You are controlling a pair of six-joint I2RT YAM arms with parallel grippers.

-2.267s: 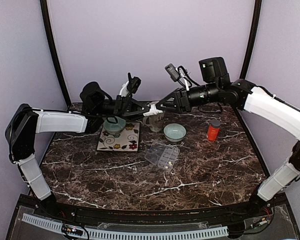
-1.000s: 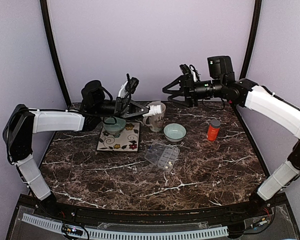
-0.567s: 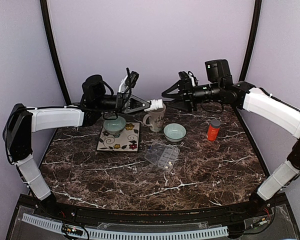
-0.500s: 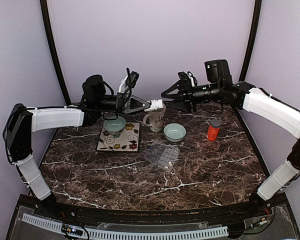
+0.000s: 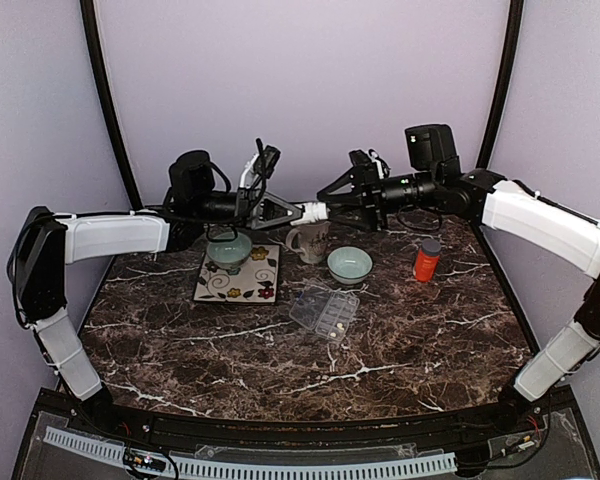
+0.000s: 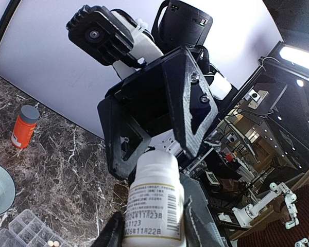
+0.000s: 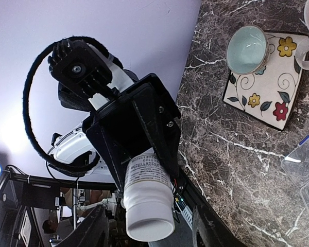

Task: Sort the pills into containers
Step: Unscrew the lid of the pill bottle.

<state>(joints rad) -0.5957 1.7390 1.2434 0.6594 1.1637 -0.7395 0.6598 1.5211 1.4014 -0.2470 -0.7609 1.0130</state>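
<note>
- Table (image 5: 280, 375): dark marble; everything stands toward its middle and far side.
- Pill box (image 5: 323, 310): clear plastic, lying flat mid-table, its lid apparently folded back. I count two pills (image 5: 328, 322) in its compartments. The other compartments look unfilled, but they are too small in view to be sure.
- Progress, my reading: the sorting has barely begun and nearly all of it is left.
- Just beyond the box stands a pale green bowl (image 5: 350, 264). A second bowl (image 5: 228, 248) sits on a floral tile (image 5: 242, 280) to the left, with a mug (image 5: 308, 240) between the two bowls.
- An orange bottle (image 5: 426, 260) with a grey cap stands to the right, well apart from the box and untouched.
- Above the far side, the left gripper (image 6: 153, 229) is clamped on the body of a white bottle (image 6: 154, 195). It holds the bottle roughly level in the air, capped end toward the right arm.
- Right gripper (image 7: 147, 226): jaws wide, one on each side of the capped end. The right wrist view shows a gap on both sides, so it grips nothing.
- Step in hand, I judge: taking the cap off. The contents are hidden, so I can't confirm more pills inside.
- In the way: the mug and nearer bowl stand about under the held bottle. A dropped cap or a spill would land among them, not in the box.
</note>
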